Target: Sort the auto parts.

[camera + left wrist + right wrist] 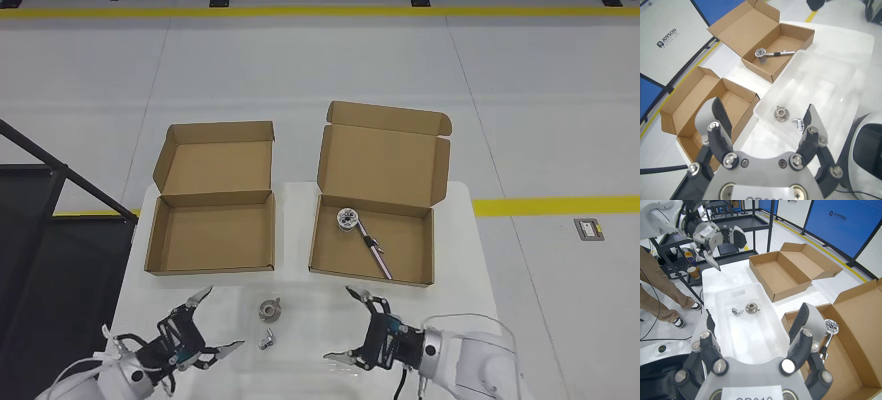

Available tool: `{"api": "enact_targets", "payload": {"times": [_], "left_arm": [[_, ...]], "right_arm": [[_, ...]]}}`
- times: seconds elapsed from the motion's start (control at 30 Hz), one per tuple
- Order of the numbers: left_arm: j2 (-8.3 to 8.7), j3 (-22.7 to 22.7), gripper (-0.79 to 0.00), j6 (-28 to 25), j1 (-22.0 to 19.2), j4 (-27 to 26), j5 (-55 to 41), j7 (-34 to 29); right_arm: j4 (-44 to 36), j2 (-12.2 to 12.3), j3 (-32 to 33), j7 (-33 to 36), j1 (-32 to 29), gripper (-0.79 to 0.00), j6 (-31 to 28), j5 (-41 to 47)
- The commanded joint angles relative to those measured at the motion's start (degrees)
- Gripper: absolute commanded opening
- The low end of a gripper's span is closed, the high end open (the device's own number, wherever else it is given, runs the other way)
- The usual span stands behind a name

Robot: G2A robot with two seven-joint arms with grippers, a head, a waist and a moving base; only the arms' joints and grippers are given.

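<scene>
Both pincers hang wide open, gripping nothing: the left pincer (216, 322) and the right pincer (340, 322) flank a clear tray (719, 295) at the worktop's (470, 280) near edge. In the tray lie a round flanged part (269, 309) and, near it, a small bracket (265, 342). Beyond stand the open left box (210, 240) and the right box (405, 255), which holds a long-handled part (365, 238). I'd worry that a finger closing on one piece knocks the other, that the low flange slips, or that both arms clash inside the tray.

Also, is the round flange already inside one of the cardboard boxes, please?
No, the round flange lies in the clear tray beside the small bracket.
</scene>
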Motion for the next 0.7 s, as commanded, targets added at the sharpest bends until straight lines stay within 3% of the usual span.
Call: {"api": "enact_targets", "payload": {"times": [0.0,0.13,0.27,0.43,0.67], "left_arm": [[0.45,0.16,0.0,-2.27,-1.78,-0.5,3.04,-2.03],[1.58,0.87,0.0,-8.96,-6.28,-0.44,8.93,-4.49],[4.29,5.63,0.0,-8.96,-9.43,0.64,16.18,-3.66],[8.9,11.38,0.0,-8.96,-13.55,3.27,20.68,2.39],[15.69,18.37,0.0,-8.96,-19.59,3.84,24.91,6.83]], "right_arm": [[-0.85,0.26,-0.1,-0.66,0.32,0.0,-1.78,-1.47],[-4.31,0.92,-0.63,0.0,0.8,0.0,-7.14,-4.34],[-9.13,2.42,-4.45,0.6,1.34,0.0,-7.55,-8.19],[-11.42,5.49,-8.26,-0.43,2.31,0.0,-7.55,-11.16],[-7.27,9.44,-9.34,-5.96,3.43,0.0,-7.55,-12.52]]}}
